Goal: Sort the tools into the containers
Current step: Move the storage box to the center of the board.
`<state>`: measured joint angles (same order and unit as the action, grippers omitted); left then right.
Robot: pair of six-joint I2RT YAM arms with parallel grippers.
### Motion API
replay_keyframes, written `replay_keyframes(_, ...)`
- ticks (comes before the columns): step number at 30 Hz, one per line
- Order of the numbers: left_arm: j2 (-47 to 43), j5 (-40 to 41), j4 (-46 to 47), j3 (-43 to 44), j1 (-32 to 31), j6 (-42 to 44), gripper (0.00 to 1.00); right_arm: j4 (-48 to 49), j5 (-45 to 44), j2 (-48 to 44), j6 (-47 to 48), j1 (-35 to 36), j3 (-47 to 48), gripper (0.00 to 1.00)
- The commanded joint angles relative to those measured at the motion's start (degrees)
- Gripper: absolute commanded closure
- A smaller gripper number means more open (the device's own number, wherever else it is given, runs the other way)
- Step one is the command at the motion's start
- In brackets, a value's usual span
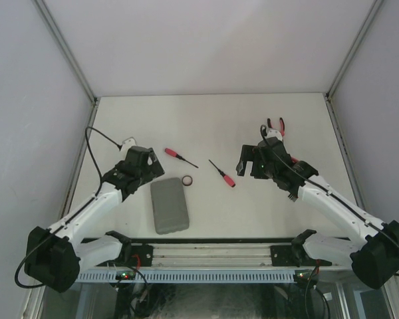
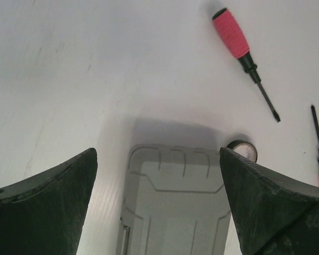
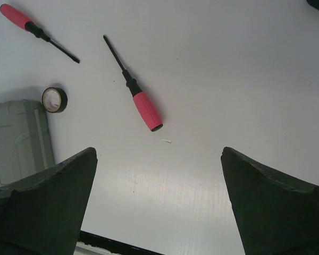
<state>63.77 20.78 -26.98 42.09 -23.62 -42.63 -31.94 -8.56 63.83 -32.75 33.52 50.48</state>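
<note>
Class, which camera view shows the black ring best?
Right wrist: the ring lies whole and unblocked. The top view shows it tiny beside the case; the left wrist view half hides it behind the left gripper.

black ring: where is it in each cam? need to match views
Top external: black ring just left of centre, off the far right corner of the grey case.
Left wrist: ring right of centre, at the upper right corner of the case, partly hidden.
Right wrist: ring at far left, just above the case.
Shared landmark: the grey case. The ring sits by one of its corners in all three views.
</note>
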Motion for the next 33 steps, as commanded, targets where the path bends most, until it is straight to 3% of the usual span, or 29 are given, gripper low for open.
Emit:
replay_keyframes(1, -4.9, -2.5, -0.8, -4.7, -0.1, 2.5, 0.0, 3.9, -1.1, -0.1, 0.3, 0.3, -0.5, 0.0)
replay_keyframes(10, -20.1, -15.8, -0.5, -17.4, -0.2, 0.4, 0.0, 5.0, 8.7, 3.6, 0.6, -0.2, -1.6, 0.02)
replay_keyframes(16, -26.6, -20.6, 0.0, -22.1, -1.2, -1.8, 0.0, 7.0, 8.9, 4.7, 1.0, 2.8, -2.1, 0.04)
replay_keyframes(26, -23.6, -22.3, 2.0, -24.2, -3.7, -4.0, 0.1, 8.0, 8.0, 4.2, 1.5, 5.9, -2.8, 0.05)
replay_keyframes(33, -20.1, -20.6, 7.1, -23.6, -12.4, -7.1, 0.18, 7.7, 7.2, 3.6, 1.1, 6.0, -3.7, 0.06)
